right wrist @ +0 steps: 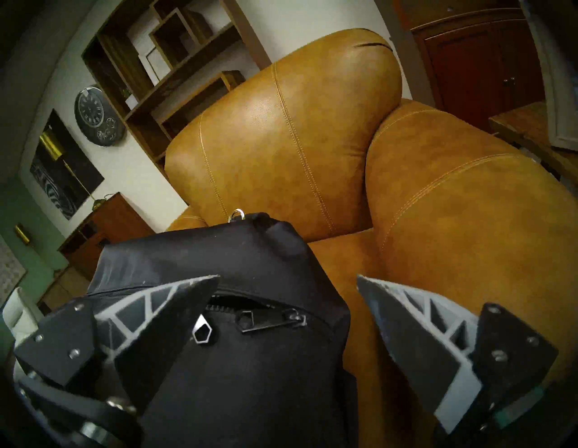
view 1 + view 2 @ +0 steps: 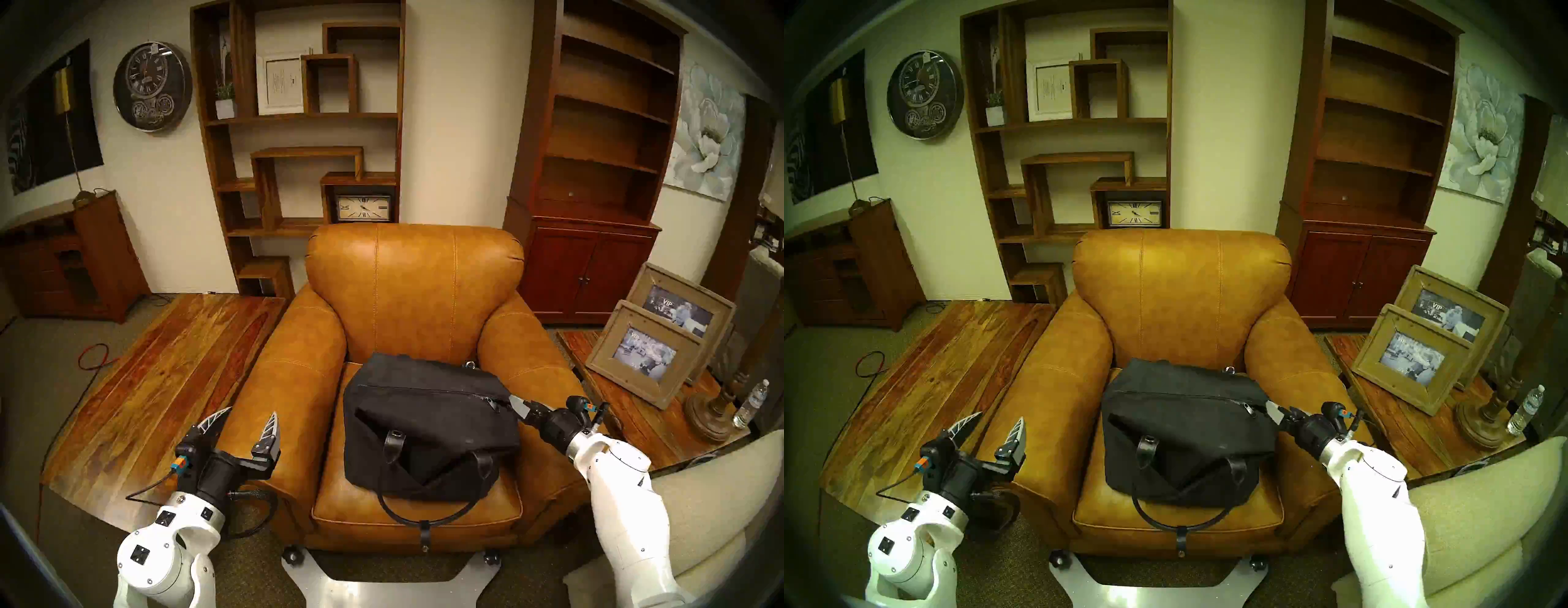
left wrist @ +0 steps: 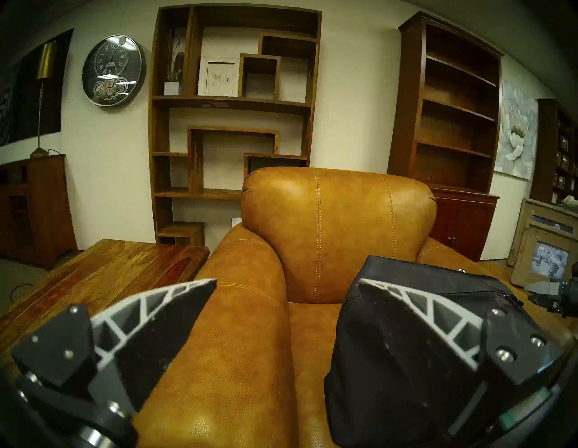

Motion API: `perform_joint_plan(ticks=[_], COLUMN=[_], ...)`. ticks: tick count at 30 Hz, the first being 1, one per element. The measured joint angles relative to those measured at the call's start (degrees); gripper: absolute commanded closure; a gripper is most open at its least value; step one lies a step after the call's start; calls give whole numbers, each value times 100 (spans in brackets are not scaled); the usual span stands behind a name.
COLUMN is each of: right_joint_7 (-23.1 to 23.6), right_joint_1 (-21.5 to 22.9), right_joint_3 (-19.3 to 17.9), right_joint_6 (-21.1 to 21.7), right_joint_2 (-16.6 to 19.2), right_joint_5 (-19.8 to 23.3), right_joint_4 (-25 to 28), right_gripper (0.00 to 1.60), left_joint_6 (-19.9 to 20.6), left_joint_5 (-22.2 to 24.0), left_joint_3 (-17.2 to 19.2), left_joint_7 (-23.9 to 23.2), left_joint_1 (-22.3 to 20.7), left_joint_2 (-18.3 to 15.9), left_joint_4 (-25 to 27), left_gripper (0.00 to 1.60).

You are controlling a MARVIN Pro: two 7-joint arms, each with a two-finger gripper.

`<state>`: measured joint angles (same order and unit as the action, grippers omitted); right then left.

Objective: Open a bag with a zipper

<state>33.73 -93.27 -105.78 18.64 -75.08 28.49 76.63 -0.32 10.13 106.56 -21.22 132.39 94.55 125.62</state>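
A tan leather armchair point(image 2: 413, 297) stands in the middle of the room. Behind it are an open wooden shelf unit point(image 2: 297, 127) holding a small clock point(image 2: 364, 208), a white frame point(image 2: 281, 83) and a potted plant point(image 2: 225, 99), and a darker bookcase point(image 2: 594, 170) with cabinet doors. A round wall clock point(image 2: 152, 87) hangs at left. Wooden tables flank the chair; the right one carries two picture frames point(image 2: 653, 339), a lamp base point(image 2: 712, 412) and a water bottle point(image 2: 750, 403).
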Motion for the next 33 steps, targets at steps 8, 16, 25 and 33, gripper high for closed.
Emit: perform_joint_plan(ticks=[8,16,25,33], right_joint_7=[-19,-69,-283,-264], right_joint_1=[-14,49,23,-126], right_joint_3=[127,418,378,143], right_joint_6=[44,-202,-486,-549], right_joint_2=[2,-79,-202,-253], right_joint_5=[-84,-420,-587,-456], right_joint_4=[-81,-150,-171,-55], right_gripper=[0,0,0,0], left_joint_6=[0,0,1,1], left_joint_5=[-1,-1,-3,-3], left_joint_3=[1,1,2,3], left_joint_7=[-2,-3,-4,-6], left_joint_1=[0,0,0,0], left_joint_2=[2,4,6,7], left_joint_4=[0,0,1,1], left_gripper=[0,0,0,0])
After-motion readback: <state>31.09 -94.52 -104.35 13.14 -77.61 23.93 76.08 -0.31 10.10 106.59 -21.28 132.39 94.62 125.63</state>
